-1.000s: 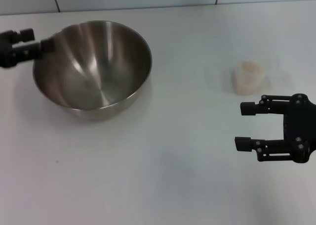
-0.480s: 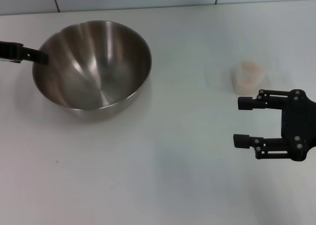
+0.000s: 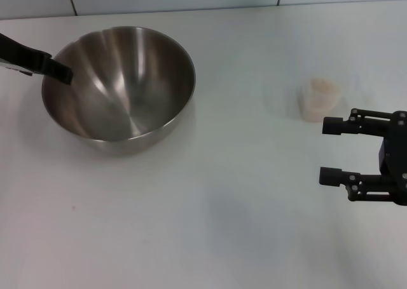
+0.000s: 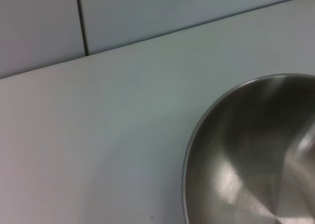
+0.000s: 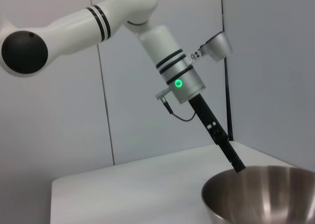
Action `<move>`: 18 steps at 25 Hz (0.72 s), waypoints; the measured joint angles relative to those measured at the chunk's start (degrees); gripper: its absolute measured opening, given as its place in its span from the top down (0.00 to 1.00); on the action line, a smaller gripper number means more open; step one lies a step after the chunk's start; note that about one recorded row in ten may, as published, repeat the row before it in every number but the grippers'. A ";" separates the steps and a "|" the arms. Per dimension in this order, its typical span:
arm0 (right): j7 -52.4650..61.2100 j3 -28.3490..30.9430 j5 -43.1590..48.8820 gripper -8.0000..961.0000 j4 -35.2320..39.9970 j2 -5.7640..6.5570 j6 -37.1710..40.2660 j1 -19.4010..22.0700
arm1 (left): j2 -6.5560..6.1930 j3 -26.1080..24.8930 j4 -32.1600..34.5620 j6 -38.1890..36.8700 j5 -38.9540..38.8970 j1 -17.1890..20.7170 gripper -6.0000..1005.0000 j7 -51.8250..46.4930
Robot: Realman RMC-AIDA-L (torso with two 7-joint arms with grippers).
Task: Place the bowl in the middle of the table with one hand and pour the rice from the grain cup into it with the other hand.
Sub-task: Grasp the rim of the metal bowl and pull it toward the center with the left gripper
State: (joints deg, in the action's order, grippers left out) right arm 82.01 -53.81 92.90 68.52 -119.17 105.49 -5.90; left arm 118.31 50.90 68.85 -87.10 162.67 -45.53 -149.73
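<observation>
Steel mixing bowl [image 3: 119,84] on counter [image 3: 210,219], far left. Left gripper [image 3: 60,72] at its left rim, jaws' state unclear. Right gripper [image 3: 332,150], jaws apart, near grain cup [image 3: 320,98] holding rice [image 3: 322,84].

We see bare table [image 3: 210,206] lying open between the bowl [image 3: 121,79] at far left and the grain cup [image 3: 320,98], which stands just beyond the open right gripper [image 3: 332,150].
</observation>
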 joint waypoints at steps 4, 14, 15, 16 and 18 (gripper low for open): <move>-0.20 0.61 -0.11 0.22 -0.38 -0.07 0.53 -0.02 | 0.07 0.57 -0.90 0.57 -0.07 0.06 0.25 -0.08; -1.44 0.72 -0.11 0.22 -0.78 -0.10 0.70 0.25 | 0.10 1.96 -4.24 3.68 0.05 -0.12 0.26 0.04; -1.54 0.72 -0.11 0.22 -0.98 -0.10 0.70 0.25 | 0.12 2.05 -4.54 3.74 0.05 -0.14 0.26 0.01; -1.65 0.73 -0.11 0.22 -1.24 -0.09 0.71 0.20 | 0.15 2.14 -4.87 3.80 0.01 -0.17 0.26 -0.01; -1.77 0.72 -0.05 0.22 -1.57 -0.05 0.72 0.02 | 0.23 2.54 -5.88 4.04 -0.24 -0.21 0.27 -0.09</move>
State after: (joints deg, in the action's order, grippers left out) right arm 80.24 -53.08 92.85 66.94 -119.22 106.21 -5.88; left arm 118.54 53.44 62.97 -83.06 162.43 -45.73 -149.82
